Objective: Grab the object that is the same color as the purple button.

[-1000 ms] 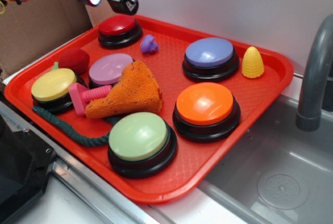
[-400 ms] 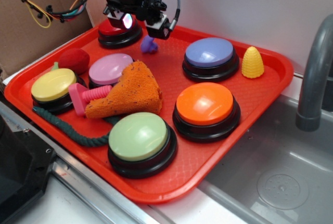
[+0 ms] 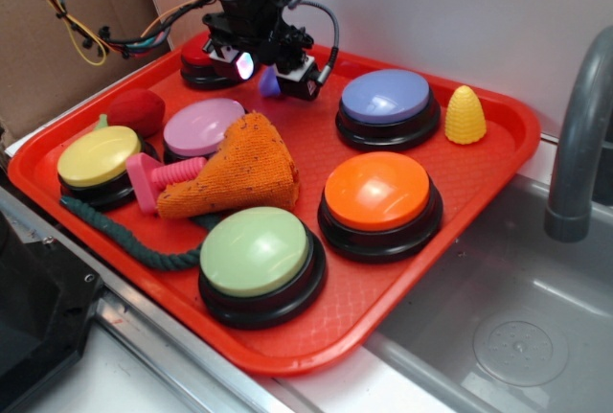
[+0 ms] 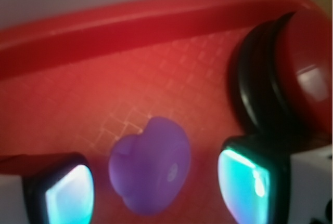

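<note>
The gripper [image 4: 156,185] is hanging low over the back of the red tray [image 3: 421,279], its jaws standing spread with the small purple toy piece [image 4: 150,166] sitting between the two glowing fingertips [image 4: 244,185], touching neither. The piece is resting on the tray floor, with the red button [image 4: 291,73] at its 2 o'clock in the wrist view. In the exterior view the purple button [image 3: 387,99] is sitting at about 3 o'clock from the gripper, well apart.

The purple toy piece [image 4: 150,166] lies on the red tray [image 4: 104,31] between the spread claw [image 4: 156,190] pads [image 4: 67,195], beside a red button [image 4: 291,78]
</note>
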Controlling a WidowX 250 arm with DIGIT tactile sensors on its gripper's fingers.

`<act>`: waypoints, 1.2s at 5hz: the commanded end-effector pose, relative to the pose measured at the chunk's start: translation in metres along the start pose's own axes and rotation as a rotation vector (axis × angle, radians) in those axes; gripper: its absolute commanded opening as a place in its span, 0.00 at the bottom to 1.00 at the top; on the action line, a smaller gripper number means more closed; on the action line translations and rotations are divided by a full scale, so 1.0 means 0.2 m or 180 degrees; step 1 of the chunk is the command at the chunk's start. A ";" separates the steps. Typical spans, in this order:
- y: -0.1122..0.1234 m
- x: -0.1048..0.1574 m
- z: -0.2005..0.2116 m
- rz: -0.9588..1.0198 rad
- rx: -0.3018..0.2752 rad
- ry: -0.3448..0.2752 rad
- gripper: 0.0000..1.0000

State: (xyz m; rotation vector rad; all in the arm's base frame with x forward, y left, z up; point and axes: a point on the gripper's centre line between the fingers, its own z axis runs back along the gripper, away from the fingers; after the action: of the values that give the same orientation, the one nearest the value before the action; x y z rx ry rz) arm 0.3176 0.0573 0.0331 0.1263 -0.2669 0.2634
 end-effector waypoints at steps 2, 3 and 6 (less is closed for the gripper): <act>0.05 0.08 0.04 0.0070 0.0048 -0.0159 0.00; 0.06 0.09 0.13 -0.0210 -0.0170 0.0139 0.00; 0.10 -0.11 0.73 -0.0186 -0.0770 0.0296 0.00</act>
State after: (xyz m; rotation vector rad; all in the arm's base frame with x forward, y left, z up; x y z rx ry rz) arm 0.2526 0.0352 0.1526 -0.1199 -0.1449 0.1725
